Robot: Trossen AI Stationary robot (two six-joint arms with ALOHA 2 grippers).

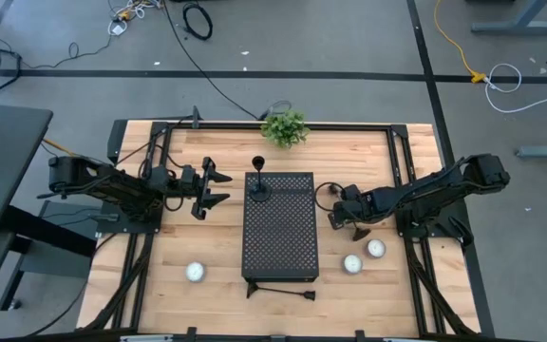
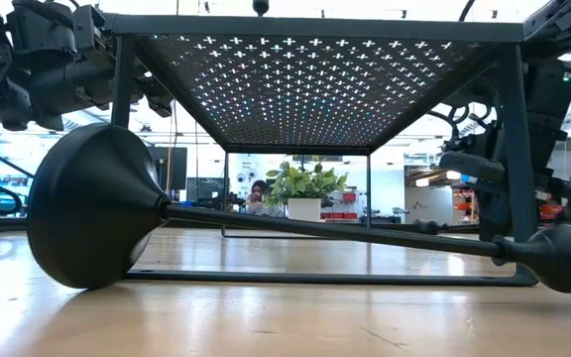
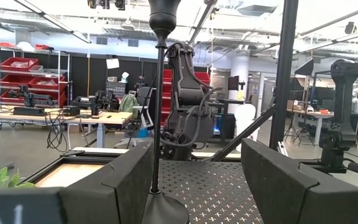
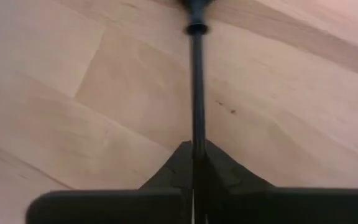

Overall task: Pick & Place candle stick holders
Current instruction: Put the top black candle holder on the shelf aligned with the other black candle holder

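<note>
One black candle stick holder stands upright by its round base on top of the black perforated box; the left wrist view shows its stem. A second holder lies on its side on the table before the box, with its flared base nearest the low camera. My left gripper is open at the box's left side, level, its fingers short of the standing holder. My right gripper is at the box's right side, shut on a third holder's thin stem. My right gripper pinches a thin black stem between its two shut fingers. The fingers slant down toward the wooden table. The stem runs out ahead of the fingertips to a thicker end at the frame's edge. I cannot tell whether it rests on the table.
Three small white candles sit on the table: one front left and two front right, near my right arm. A small potted plant stands at the far edge behind the box. The box stands on thin legs.
</note>
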